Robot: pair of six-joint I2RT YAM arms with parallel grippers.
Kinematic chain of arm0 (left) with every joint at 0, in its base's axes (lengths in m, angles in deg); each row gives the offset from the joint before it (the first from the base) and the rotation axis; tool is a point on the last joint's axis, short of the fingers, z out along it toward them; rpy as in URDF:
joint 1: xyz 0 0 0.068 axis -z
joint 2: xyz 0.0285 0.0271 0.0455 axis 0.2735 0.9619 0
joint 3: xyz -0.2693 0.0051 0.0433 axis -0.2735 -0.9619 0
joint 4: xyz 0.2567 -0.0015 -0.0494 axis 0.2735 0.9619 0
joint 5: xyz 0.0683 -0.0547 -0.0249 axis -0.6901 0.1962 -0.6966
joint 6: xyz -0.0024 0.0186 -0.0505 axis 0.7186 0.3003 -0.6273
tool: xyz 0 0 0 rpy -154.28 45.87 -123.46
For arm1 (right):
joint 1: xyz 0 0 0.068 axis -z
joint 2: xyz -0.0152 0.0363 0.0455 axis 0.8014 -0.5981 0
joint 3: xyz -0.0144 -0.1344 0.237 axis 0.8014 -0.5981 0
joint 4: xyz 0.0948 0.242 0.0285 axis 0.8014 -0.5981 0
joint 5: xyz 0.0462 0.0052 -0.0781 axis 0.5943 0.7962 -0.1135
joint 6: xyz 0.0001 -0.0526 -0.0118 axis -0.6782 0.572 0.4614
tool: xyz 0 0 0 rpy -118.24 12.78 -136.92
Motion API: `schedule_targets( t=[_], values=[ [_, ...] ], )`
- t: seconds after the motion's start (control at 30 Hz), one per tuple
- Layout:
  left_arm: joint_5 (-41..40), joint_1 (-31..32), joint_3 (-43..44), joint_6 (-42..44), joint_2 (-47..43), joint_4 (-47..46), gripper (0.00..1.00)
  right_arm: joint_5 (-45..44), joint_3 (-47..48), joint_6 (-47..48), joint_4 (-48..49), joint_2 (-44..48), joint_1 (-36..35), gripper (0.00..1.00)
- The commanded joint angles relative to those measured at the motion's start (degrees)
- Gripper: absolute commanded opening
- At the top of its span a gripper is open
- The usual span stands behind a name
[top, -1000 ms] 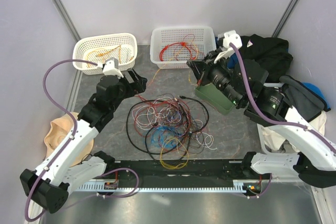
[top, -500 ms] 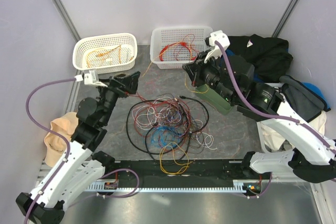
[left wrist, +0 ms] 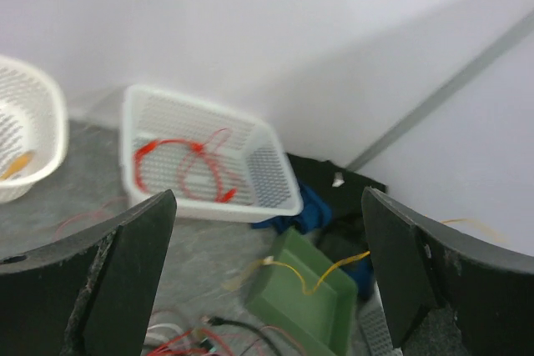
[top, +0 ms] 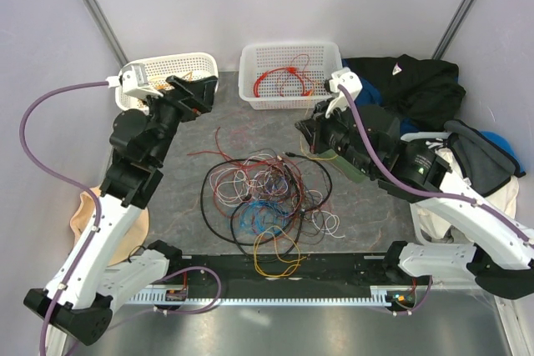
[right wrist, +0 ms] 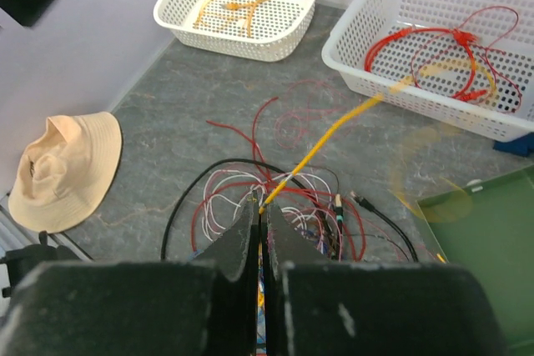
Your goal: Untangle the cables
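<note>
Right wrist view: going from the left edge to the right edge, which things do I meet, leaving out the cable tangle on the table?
The tan hat → first white basket, holding an orange cable → second white basket, holding red cables.

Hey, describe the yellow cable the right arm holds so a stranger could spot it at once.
Find the tangled pile of cables mid-table, then the right gripper just beyond it, beside the green tray. Its jaws are shut on one thin yellow cable. Unlike the red, white and black strands lying in the pile, this one is lifted into the air.
</note>
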Motion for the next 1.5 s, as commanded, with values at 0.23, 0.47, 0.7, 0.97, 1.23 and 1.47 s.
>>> schedule_targets(
  t=[0.23,0.47,0.7,0.97,1.23,1.47],
  values=[
    [41.7,0.0,-4.3,-8.2,3.2,-28.2,1.0,-1.3,-2.0,-1.3,2.0,2.7,-0.2,0.0],
    [45.8,4.3,-18.6,-9.2,1.2,-45.6,1.0,-0.1,-1.2,-3.8,3.2,1.7,-0.2,0.0],
    [47.3,9.8,-22.9,-6.9,2.2,-50.9,0.99,1.9,0.0,-5.2,4.9,-0.2,-0.3,0.0],
    [45.0,15.4,-22.9,-3.7,7.3,-52.1,0.96,5.2,0.7,-7.4,6.9,-2.8,-0.2,0.0],
    [40.9,16.4,-21.7,-1.1,13.4,-52.2,0.77,7.9,1.5,-9.0,7.3,-3.0,-0.2,0.0],
    [38.8,16.4,-19.7,-0.3,15.1,-52.9,0.02,7.5,0.4,-8.7,7.2,-2.3,-0.2,0.0]
  ],
)
